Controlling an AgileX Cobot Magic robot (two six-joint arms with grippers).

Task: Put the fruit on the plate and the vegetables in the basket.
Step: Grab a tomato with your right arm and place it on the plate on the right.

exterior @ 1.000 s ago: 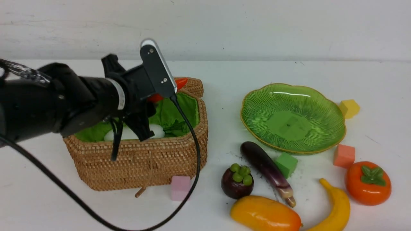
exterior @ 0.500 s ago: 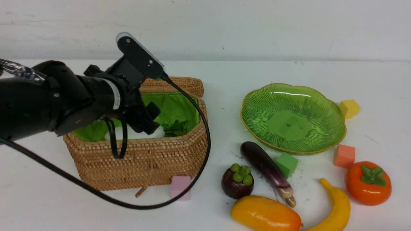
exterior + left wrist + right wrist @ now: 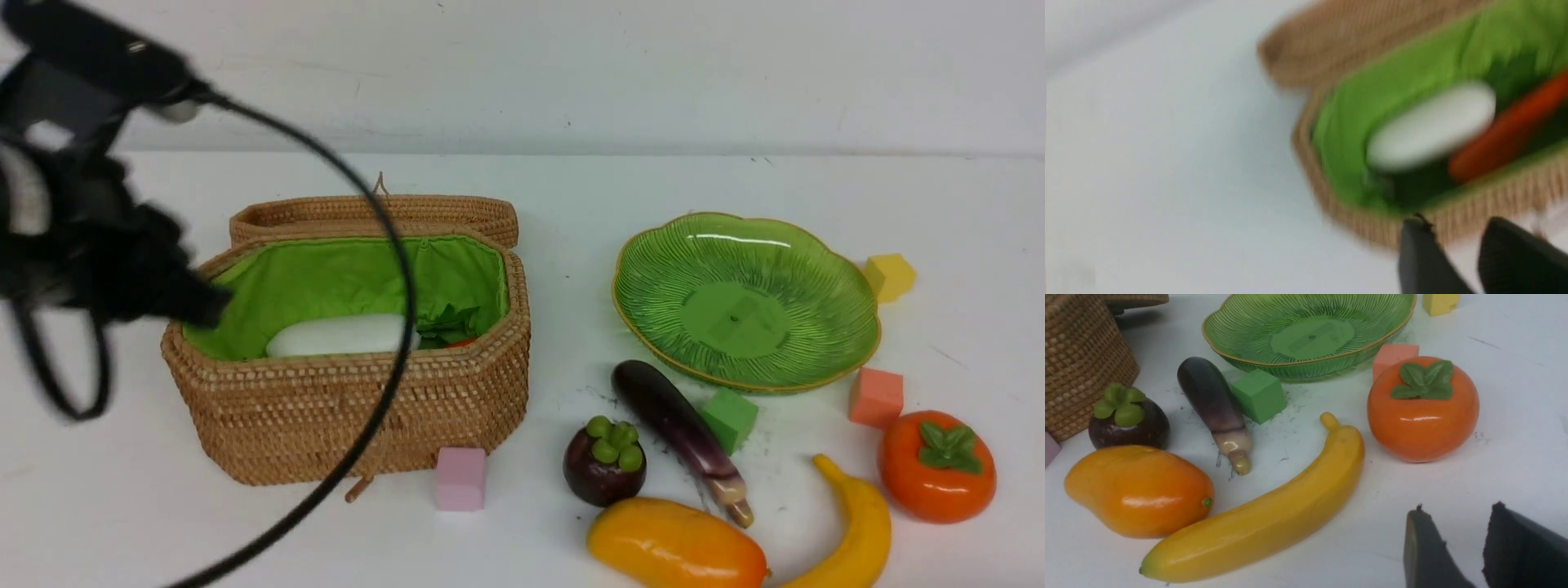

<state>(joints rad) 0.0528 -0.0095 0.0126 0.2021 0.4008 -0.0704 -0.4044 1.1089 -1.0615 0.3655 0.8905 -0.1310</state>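
Note that the basket (image 3: pixel 351 416) holds the radish (image 3: pixel 339 335) and the carrot (image 3: pixel 1506 130). Your left hand (image 3: pixel 1453 228) hangs at the basket's left end, fingers slightly parted, gripping nothing. The eggplant (image 3: pixel 678 429) lies on the desk (image 3: pixel 571 188) right of the basket, well apart from that hand. Your right hand (image 3: pixel 1453 516) is parted and empty.

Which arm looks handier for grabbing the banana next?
Probably the right. Its gripper hangs open short of the banana, on the near side of the fruit. The left gripper is off past the basket's left end, with the basket between it and the banana.
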